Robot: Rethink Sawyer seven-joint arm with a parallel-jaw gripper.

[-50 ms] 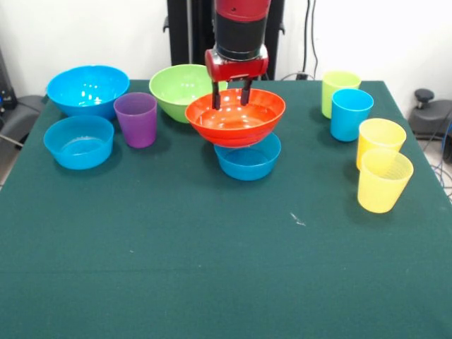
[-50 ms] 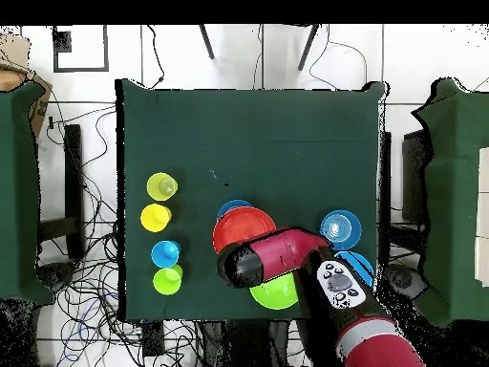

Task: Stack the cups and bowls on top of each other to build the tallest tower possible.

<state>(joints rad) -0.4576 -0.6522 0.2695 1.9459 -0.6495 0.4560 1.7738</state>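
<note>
My gripper [image 1: 230, 96] is open near the far rim of the wide orange bowl [image 1: 235, 119], both fingers inside it. The bowl tilts slightly, just over a small blue bowl [image 1: 248, 161]; whether they touch I cannot tell. In the overhead view the arm covers the gripper, and the orange bowl [image 2: 239, 229] overlaps the small blue bowl [image 2: 232, 205]. A purple cup [image 1: 136, 119] stands to the left. The lime green bowl [image 1: 176, 88] sits behind the gripper.
At the left are a large blue bowl [image 1: 87, 88] and another small blue bowl [image 1: 78, 141]. On the right stand a green cup [image 1: 339, 86], a blue cup [image 1: 350, 113] and two yellow cups [image 1: 380, 140] [image 1: 383, 181].
</note>
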